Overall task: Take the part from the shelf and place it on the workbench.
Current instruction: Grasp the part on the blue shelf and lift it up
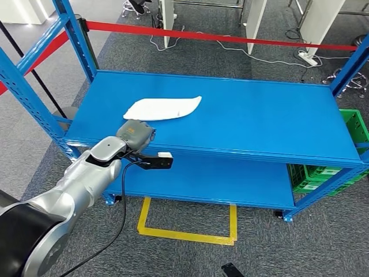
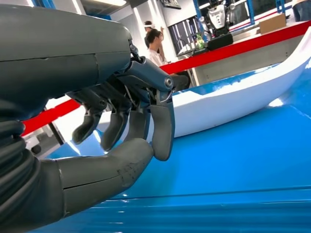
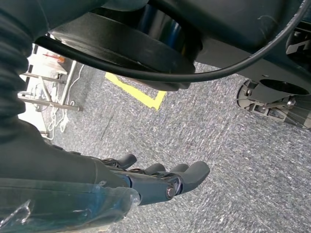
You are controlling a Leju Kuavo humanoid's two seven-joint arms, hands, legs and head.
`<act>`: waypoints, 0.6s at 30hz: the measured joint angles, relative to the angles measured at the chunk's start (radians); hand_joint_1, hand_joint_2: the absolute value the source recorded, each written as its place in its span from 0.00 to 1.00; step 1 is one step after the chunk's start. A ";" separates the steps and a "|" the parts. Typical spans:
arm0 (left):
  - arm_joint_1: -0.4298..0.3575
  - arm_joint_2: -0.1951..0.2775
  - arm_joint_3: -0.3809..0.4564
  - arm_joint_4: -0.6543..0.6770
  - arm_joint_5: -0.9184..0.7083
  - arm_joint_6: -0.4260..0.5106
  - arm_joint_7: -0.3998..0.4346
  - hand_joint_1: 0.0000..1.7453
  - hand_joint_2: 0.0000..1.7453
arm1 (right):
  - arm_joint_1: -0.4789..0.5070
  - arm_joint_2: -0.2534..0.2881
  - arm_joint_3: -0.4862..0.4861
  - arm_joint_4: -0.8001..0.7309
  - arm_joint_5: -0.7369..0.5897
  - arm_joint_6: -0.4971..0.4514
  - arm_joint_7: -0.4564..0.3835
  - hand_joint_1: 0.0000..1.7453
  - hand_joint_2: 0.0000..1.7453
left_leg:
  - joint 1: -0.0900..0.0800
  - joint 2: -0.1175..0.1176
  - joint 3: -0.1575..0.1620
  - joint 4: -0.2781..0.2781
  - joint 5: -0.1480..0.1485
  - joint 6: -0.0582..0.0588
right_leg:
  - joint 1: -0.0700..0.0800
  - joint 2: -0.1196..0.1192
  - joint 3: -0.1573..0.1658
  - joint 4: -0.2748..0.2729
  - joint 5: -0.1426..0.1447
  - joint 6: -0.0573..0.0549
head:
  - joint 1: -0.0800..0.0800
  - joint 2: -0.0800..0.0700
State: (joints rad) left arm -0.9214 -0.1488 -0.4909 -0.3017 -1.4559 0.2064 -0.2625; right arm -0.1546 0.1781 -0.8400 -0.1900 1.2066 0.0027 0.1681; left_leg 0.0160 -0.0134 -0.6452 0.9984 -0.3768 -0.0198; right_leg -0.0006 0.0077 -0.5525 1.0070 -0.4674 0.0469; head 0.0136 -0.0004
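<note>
The white part (image 1: pixel 163 108) lay flat on the top board of the blue shelf (image 1: pixel 261 121), a long curved piece with one pointed end. The left hand (image 1: pixel 135 134) hovered at the shelf's front edge, just beside the part's blunt end and not touching it. In the left wrist view its fingers (image 2: pixel 161 131) were curled in and bent downward over the thumb, with nothing between them, so the hand was closed on nothing and had yet to open. The right hand (image 3: pixel 161 182) hung low beside the body above the grey carpet, its fingers straight and loose, holding nothing.

The step in hand looked like the reach before the grasp. To do it well, the left hand would probably need to travel further over the board until the fingers passed above the part's raised edge, with the thumb sliding under or against the near rim. The part seemed thin and smooth, so a pinch near the very tip might let it swing or slip; a hold nearer the wider body would likely be steadier.

A green crate (image 1: pixel 354 130) stood at the far right end of the shelf; what it held could not be made out.
</note>
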 joint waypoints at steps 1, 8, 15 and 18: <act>0.000 0.000 -0.001 0.000 0.001 0.000 0.000 0.02 1.00 | 0.000 0.000 0.000 0.000 0.000 0.000 0.000 0.00 1.00 | 0.000 0.000 0.000 0.000 0.000 0.000 | 0.000 0.000 0.000 0.000 0.000 0.000 | 0.000 0.000; 0.000 0.002 -0.002 0.000 0.006 0.001 0.001 0.00 1.00 | 0.000 0.000 0.000 0.000 0.001 0.000 -0.001 0.00 1.00 | 0.000 0.000 0.000 0.000 0.000 0.000 | 0.000 0.000 0.000 0.000 0.000 0.000 | 0.000 0.000; -0.003 0.005 -0.004 0.000 0.017 0.039 0.017 0.00 1.00 | 0.000 0.000 -0.003 0.000 0.005 0.000 -0.002 0.00 1.00 | 0.000 0.000 0.000 0.000 0.000 0.000 | 0.000 0.000 0.000 0.000 0.000 0.000 | 0.000 0.000; -0.011 0.008 -0.005 0.000 0.017 0.091 0.038 0.00 1.00 | 0.000 0.000 -0.005 0.000 0.006 -0.002 -0.002 0.00 1.00 | 0.000 0.000 0.000 0.000 0.000 0.000 | 0.000 0.000 0.000 0.000 0.000 0.000 | 0.000 0.000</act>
State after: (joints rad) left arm -0.9322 -0.1403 -0.4956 -0.3021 -1.4392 0.2974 -0.2243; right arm -0.1544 0.1781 -0.8448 -0.1900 1.2127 0.0006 0.1659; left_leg 0.0161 -0.0134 -0.6452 0.9984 -0.3768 -0.0198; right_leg -0.0005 0.0078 -0.5525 1.0071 -0.4674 0.0469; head 0.0136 -0.0004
